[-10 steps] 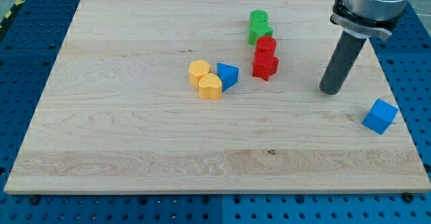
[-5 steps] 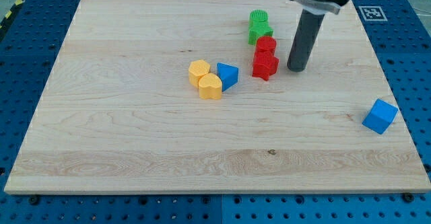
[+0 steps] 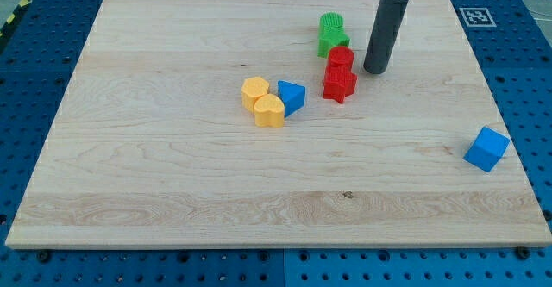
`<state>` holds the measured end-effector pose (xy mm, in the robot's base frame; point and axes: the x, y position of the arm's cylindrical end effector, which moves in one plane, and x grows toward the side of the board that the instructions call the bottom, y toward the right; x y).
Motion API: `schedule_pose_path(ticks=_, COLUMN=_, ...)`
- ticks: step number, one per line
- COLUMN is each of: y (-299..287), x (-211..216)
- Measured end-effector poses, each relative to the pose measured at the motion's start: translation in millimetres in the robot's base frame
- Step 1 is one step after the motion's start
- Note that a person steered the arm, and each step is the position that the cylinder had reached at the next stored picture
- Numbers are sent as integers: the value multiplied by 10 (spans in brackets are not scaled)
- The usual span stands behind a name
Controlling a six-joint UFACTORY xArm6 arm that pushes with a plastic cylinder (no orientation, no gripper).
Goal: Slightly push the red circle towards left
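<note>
Resting just right of the red circle (image 3: 341,59), my tip (image 3: 374,70), smooth dark rod, no jaws fitted

Straight dark cylindrical rod, matte; my tip (image 3: 373,70) blunt; silver-grey collar above.

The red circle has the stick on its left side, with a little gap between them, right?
Not quite: my tip is at the view's right of the red circle, not its left. The little gap is really there, as the camera view shows.
</note>
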<state>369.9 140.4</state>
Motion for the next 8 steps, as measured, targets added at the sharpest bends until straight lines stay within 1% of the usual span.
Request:
schedule_pose_path(ticks=3, y=-1, x=-28)
schedule_pose_path(ticks=6, y=-195, x=-59)
schedule_pose_path(ticks=8, y=-196, x=-59)
